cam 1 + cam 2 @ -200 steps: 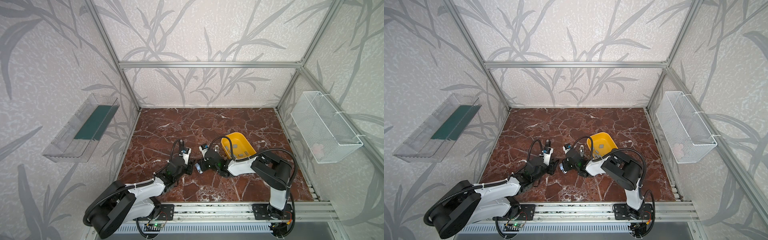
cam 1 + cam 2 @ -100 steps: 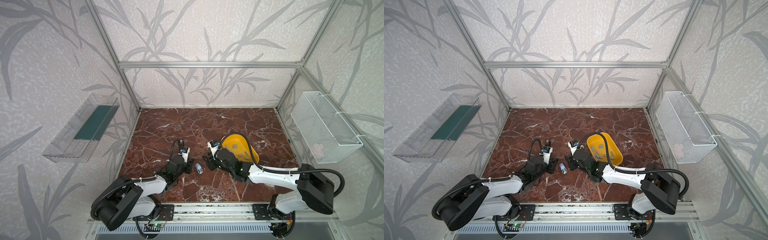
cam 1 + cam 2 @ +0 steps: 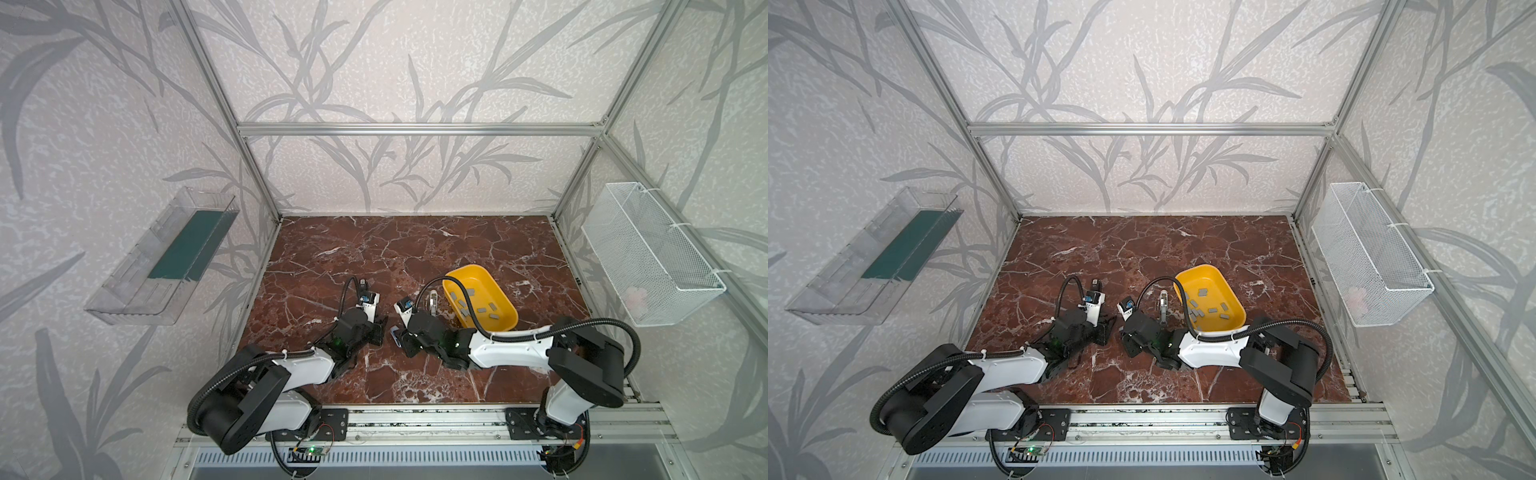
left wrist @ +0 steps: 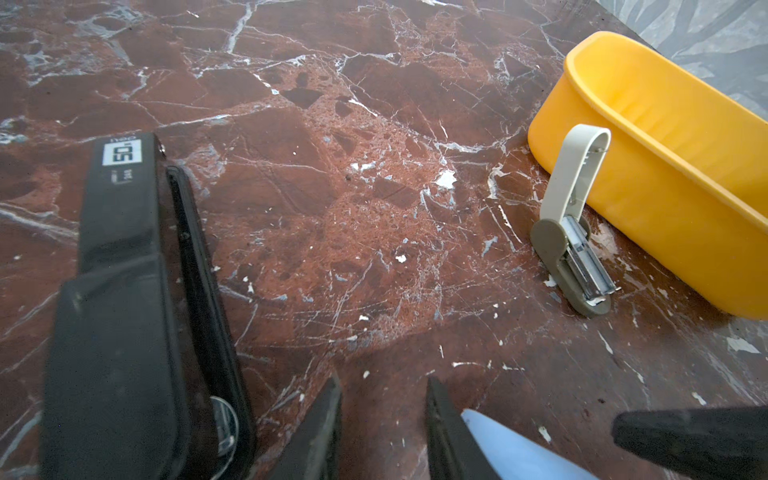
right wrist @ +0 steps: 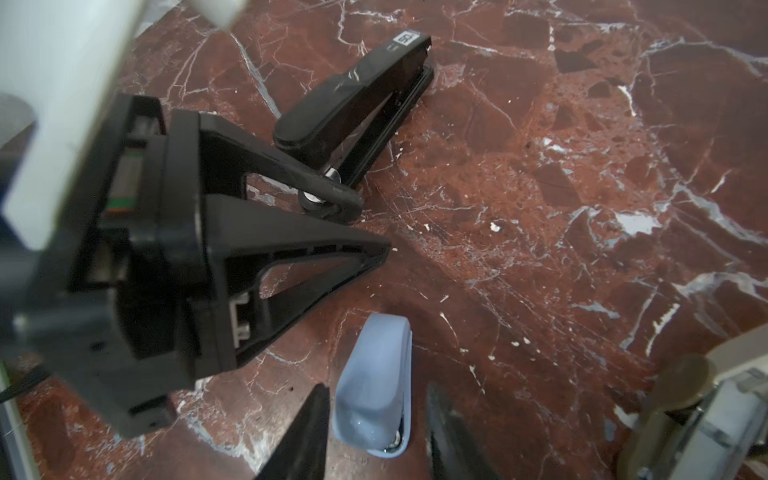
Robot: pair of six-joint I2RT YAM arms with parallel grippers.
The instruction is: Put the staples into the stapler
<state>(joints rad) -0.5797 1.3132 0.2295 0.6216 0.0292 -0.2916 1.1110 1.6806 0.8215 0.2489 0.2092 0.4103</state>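
Grey staples lie in a yellow bin at the right, as both top views show. A grey stapler stands beside the bin with its top hinged up and its metal channel bare. A light blue stapler lies on the floor below the jaws of my right gripper. The jaws are open, with a gap on one side. My left gripper is open over bare floor, just beside the blue stapler. A black stapler lies closed along its other side.
The red marble floor stretches behind both arms. A clear shelf hangs on the left wall and a white wire basket on the right wall. An aluminium rail runs along the front edge.
The right gripper drew back from the blue stapler, leaving it on the floor, then came back above it. The left arm has hardly moved.
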